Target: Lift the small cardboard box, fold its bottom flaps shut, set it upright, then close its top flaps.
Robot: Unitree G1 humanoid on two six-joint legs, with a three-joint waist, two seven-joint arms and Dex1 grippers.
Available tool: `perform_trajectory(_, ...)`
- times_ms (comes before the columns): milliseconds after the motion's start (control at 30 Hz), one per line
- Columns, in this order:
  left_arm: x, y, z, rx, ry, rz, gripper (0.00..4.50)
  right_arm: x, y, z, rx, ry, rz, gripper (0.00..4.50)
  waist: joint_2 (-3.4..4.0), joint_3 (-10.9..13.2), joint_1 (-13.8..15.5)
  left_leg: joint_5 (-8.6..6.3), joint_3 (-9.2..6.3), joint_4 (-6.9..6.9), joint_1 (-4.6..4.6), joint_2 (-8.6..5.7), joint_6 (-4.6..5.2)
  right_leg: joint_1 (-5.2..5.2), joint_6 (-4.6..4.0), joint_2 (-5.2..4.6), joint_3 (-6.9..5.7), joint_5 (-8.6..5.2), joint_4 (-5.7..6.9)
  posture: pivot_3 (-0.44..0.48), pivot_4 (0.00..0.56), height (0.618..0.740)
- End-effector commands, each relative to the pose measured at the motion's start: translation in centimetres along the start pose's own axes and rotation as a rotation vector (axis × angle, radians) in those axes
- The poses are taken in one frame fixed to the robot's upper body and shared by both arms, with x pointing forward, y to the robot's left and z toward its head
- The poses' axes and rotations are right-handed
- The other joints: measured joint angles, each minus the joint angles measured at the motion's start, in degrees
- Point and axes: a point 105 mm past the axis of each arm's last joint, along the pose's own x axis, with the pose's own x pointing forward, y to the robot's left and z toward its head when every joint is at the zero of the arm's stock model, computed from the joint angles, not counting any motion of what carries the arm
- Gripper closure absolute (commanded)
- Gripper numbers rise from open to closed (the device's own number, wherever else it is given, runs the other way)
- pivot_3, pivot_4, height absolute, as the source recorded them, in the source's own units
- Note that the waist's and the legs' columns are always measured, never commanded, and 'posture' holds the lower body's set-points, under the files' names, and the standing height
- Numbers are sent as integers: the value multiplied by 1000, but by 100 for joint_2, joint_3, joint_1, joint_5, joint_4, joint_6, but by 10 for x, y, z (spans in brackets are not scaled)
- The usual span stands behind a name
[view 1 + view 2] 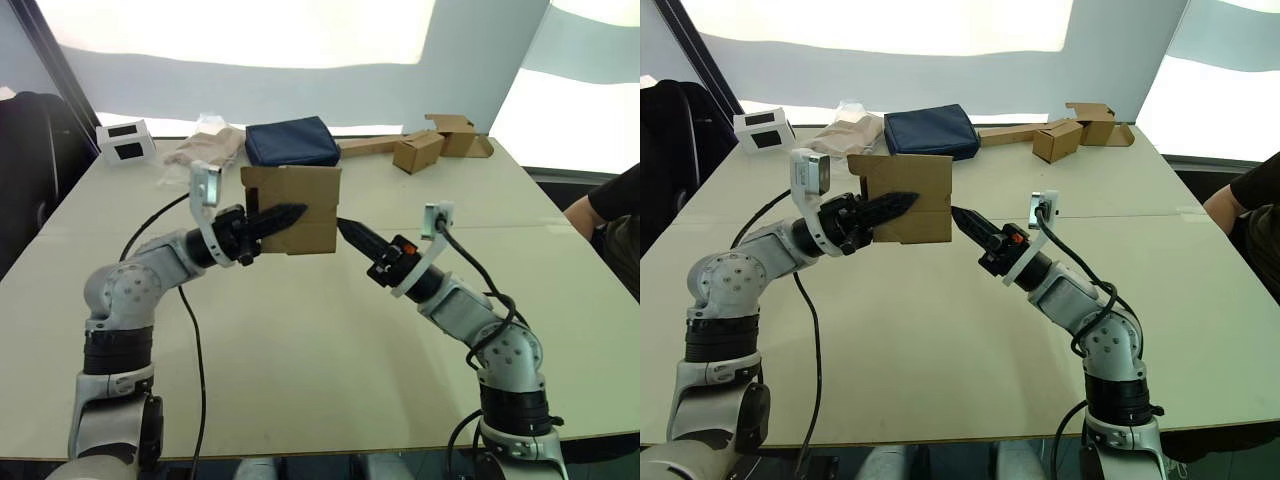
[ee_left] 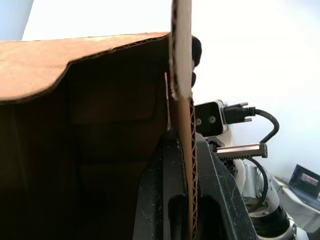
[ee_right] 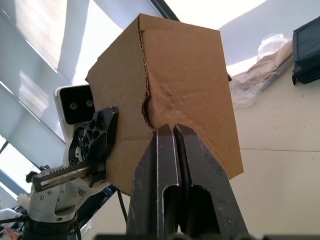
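Above the pale tabletop (image 1: 300,340), one plain brown corrugated cardboard box (image 1: 291,209) hung in mid-air btwn two arms. Left gripper (image 1: 296,213), black fingers pinched on one box wall, one finger inside & one outside per left wrist view. Right gripper (image 1: 345,227), its two black fingers pressed together, tips at the box's right edge, nothing btwn them. Box flaps: short panels seen at rim, count unclear. At the far table edge: one dark blue fabric case (image 1: 291,141), one white box w/ black panels (image 1: 123,141), one crumpled clear bag (image 1: 205,148), two small tan boxes on a flat cardboard strip (image 1: 432,144). One person's arm (image 1: 603,210) at the right.
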Motion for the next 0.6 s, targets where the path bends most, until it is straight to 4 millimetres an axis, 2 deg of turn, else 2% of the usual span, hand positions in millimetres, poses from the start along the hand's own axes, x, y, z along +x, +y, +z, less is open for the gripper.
perform_trajectory(33, 7, -11, 4, 109, 63, -36, 4500, -10, 12, 21, -40, -44, 43, 4477, 0, 0, 3, 0, 0, 0, 0, -1, 0, 0, 0, 0, 0, 0, 0, 0, 150, 740)
perform_trajectory(133, 9, -10, 4, 145, 103, -25, 4500, -24, 4, 28, -68, -38, -5, 4477, 0, 0, 5, 0, 1, 0, 0, -1, 0, 0, -13, 0, 0, -8, -1, 0, 150, 740)
perform_trajectory(200, 11, -2, -2, 238, 261, 28, 4500, -45, -5, 28, -158, 39, -71, 4477, -1, 1, 35, 0, 0, 0, -1, -2, 0, 0, -14, 0, 0, -8, -2, 0, 150, 740)
perform_trajectory(267, 10, 2, -5, 304, 376, 41, 4500, -54, -6, 26, -219, 111, -91, 4477, -3, 2, 28, 0, -2, -1, -7, -4, 0, 0, -15, 1, -3, -9, -7, 0, 150, 740)
perform_trajectory(433, 13, 12, -8, 415, 674, 43, 4500, -65, -5, 8, -388, 331, -78, 4477, -2, 3, 2, -1, 9, -3, -5, -5, 2, -1, -17, 4, 4, -10, -18, 0, 150, 740)
perform_trajectory(600, 20, 19, -19, 563, 926, -58, 4500, -67, -7, 8, -437, 371, -63, 4477, -2, 4, 17, -1, 6, -3, -4, -5, 3, -2, -18, 12, 3, -12, -15, 0, 150, 740)
